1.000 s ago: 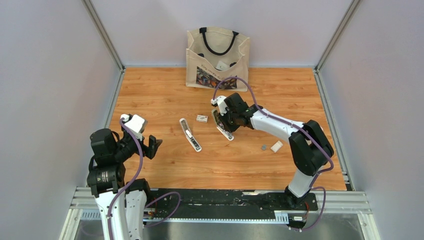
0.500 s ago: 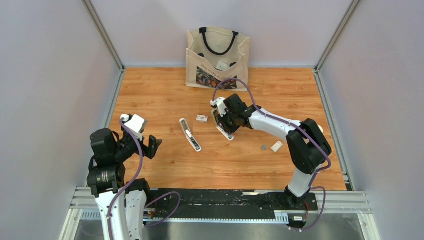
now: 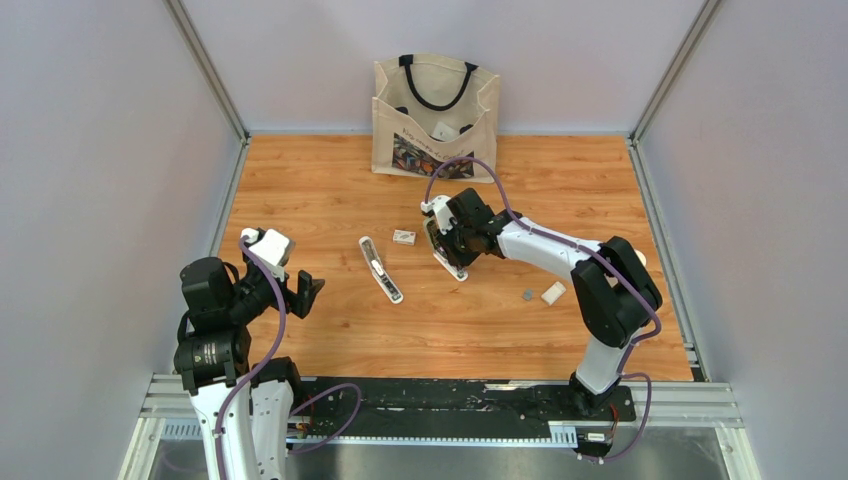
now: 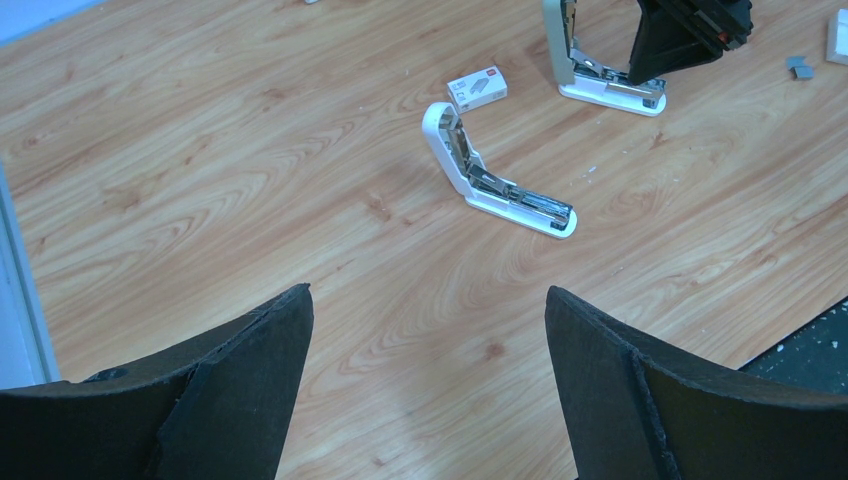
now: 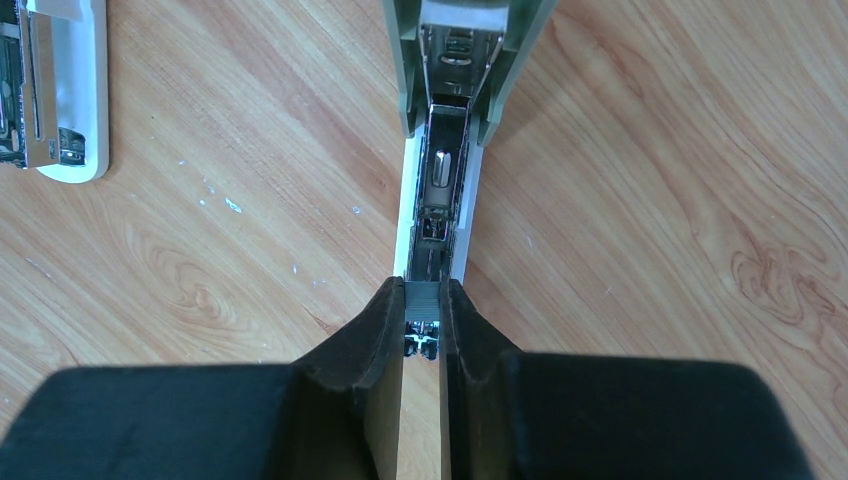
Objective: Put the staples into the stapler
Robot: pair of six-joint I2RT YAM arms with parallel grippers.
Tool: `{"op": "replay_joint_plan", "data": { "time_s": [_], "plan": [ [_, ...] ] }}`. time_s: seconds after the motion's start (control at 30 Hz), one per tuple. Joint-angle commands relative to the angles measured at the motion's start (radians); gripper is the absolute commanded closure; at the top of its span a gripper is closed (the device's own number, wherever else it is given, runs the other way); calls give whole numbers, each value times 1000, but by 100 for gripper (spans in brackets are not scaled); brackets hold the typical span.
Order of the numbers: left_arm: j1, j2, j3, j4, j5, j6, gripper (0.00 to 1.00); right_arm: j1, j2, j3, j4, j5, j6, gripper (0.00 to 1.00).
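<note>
My right gripper [image 5: 422, 292] is shut on the staples [image 5: 422, 300], a short grey strip pinched between the fingertips. It holds them just above the near end of the open stapler's metal channel [image 5: 436, 190]; the stapler's green lid [image 5: 465, 40] is swung up at the far end. In the top view the right gripper [image 3: 441, 240] is over this stapler [image 3: 452, 266] at the table's middle. My left gripper [image 3: 303, 292] is open and empty at the near left, fingers [image 4: 250, 370] wide apart above bare wood.
A second open white stapler [image 3: 381, 270] lies left of the first and shows in the left wrist view [image 4: 490, 175]. A small staple box [image 3: 404, 237] sits beside it. A loose grey bit [image 3: 527, 295] and white piece [image 3: 553, 292] lie right. A tote bag [image 3: 435, 115] stands at the back.
My right gripper has stayed over the stapler, still holding the staples. The left arm has not moved.
</note>
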Motion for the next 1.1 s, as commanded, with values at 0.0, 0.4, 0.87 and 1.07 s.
{"op": "replay_joint_plan", "data": {
  "time_s": [0.0,0.4,0.87,1.07],
  "plan": [
    [13,-8,-11,30,17,-7,7,4,6,7,14,-14,-2,87],
    [13,-8,-9,31,19,-7,7,4,11,7,11,-6,-4,87],
    [13,-8,-11,30,19,-6,7,4,23,9,9,-1,-7,88],
    [11,-11,-11,30,20,-6,7,4,20,9,11,-1,-7,88]
  ]
}}
